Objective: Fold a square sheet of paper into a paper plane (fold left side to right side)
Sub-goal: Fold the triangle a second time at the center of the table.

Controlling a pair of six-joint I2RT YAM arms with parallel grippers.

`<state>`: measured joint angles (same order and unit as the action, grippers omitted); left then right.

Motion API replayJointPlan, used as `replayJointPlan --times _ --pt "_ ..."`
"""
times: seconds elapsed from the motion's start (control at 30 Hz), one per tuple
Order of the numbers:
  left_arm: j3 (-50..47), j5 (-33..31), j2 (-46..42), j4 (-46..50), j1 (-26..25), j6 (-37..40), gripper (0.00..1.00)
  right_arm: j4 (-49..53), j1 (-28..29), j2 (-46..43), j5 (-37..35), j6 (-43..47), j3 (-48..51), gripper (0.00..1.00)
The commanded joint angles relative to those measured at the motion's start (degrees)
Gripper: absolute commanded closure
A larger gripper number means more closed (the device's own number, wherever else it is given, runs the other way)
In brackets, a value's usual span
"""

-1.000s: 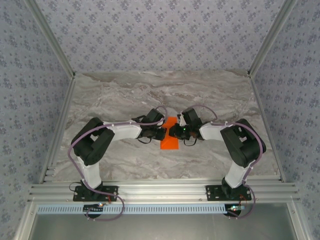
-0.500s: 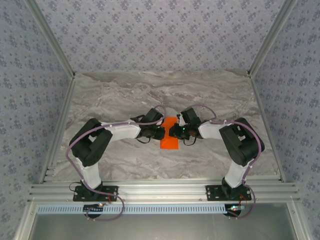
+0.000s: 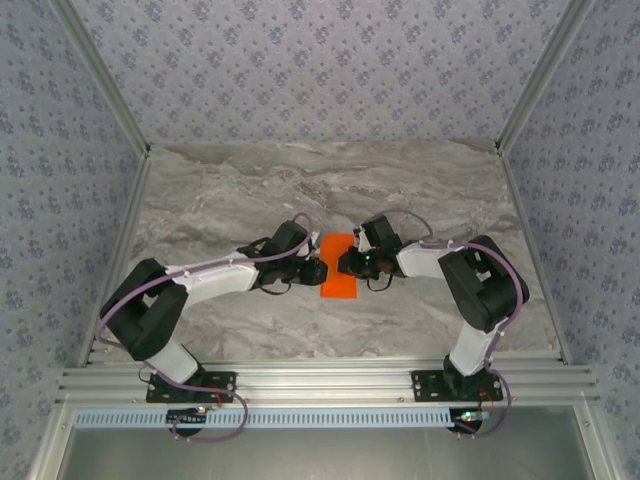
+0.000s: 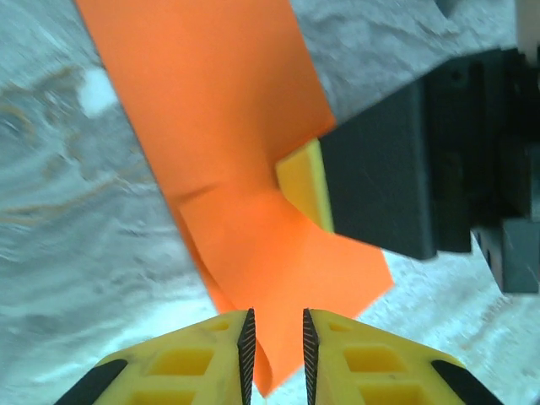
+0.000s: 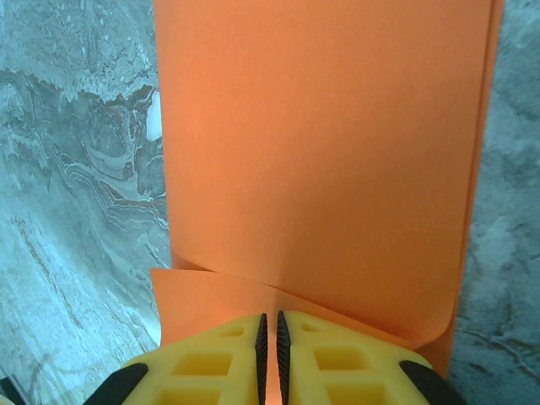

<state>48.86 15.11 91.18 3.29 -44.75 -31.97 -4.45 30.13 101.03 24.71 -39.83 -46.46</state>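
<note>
One square sheet of paper (image 3: 339, 283): folded over
left gripper (image 4: 274, 342): fingers narrowly parted, at left edge
right gripper (image 5: 270, 333): fingers slightly parted on sheet

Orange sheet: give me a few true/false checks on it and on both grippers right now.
1. The sheet of paper lies on the table between the two grippers. True.
2. The sheet is one flat layer. False: it is folded over on itself, and two layers show near the right gripper.
3. The right gripper is slightly open on the sheet. True.
4. The left gripper is clamped tight on the sheet. False: its jaws stand apart, with the sheet below them.
</note>
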Motion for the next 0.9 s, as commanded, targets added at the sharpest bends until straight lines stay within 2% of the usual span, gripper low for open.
replayJointPlan --times 0.0,0.3,0.6,0.87 --pt "-1.4 8.5 -0.7 -6.3 -0.8 -4.1 0.76 4.8 -0.3 2.6 -2.6 0.6 0.1 0.83" --pt "0.5 11.5 5.7 -8.4 -2.5 -5.2 0.76 5.0 -0.3 2.6 -2.6 0.6 0.1 0.83" --pt "1.0 7.5 8.5 -6.0 -2.6 -4.6 0.76 5.3 -0.3 2.6 -2.5 0.8 -0.1 0.83" --pt "0.3 6.4 8.6 -5.7 -2.6 -5.2 0.76 5.4 -0.3 2.7 -2.5 0.8 -0.2 0.83"
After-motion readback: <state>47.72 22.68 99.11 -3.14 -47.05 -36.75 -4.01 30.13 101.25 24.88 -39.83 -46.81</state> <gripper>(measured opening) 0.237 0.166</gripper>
